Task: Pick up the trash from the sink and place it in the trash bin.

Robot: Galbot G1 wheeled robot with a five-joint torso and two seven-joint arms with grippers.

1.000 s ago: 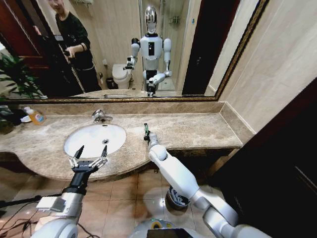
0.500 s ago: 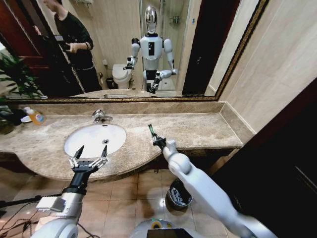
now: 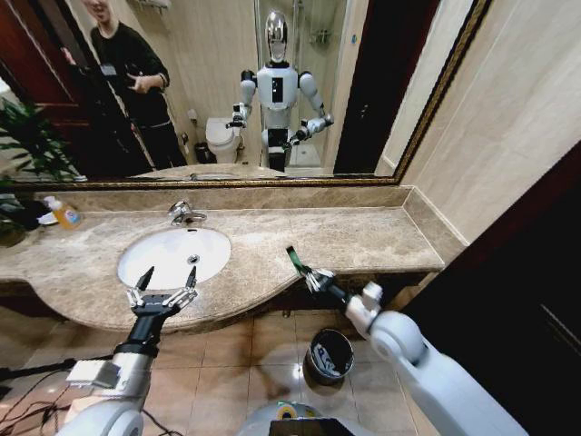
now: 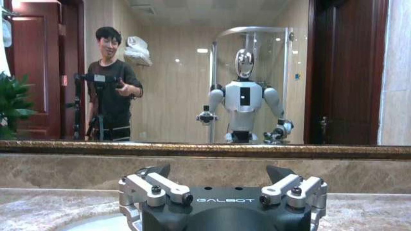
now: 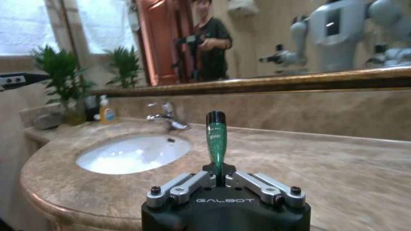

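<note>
Open floor rings the trash bin (image 3: 329, 355) beneath the counter edge (image 3: 381, 270).

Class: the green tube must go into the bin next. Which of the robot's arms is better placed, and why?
The right. Its tool is shut on the green tube, above the floor-standing trash bin. The left tool hangs open and empty by the sink.

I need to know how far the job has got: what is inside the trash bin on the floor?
The trash bin shows a black inside with some pale bits; what they are cannot be told. The right gripper holds the green tube.
</note>
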